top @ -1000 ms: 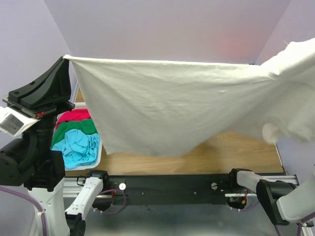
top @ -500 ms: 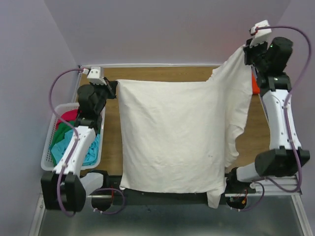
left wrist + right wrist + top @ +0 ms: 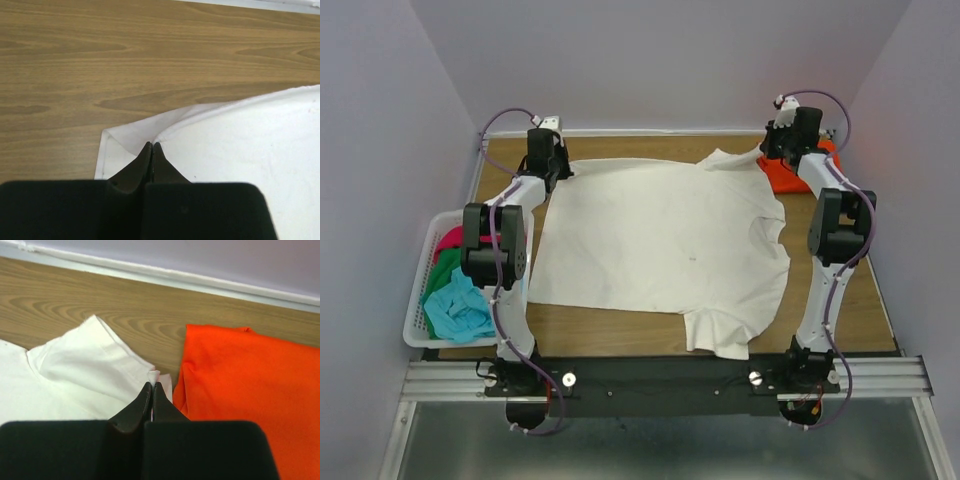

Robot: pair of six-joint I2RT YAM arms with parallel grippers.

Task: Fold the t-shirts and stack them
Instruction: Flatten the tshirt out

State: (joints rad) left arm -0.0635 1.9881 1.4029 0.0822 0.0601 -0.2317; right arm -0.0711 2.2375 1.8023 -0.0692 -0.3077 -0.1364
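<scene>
While the left arm and the right arm reached at full stretch to the far side of the bench, the cream shirt lay spread flat between them. The left jaws were pinched shut on its far-left corner. The right jaws were closed on a tip of cloth at far right, just beside the orange shirt. One sleeve reached the near edge. Bare wood ran along left and right. A crimson shirt, a green shirt and a blue shirt sat in the basket.
</scene>
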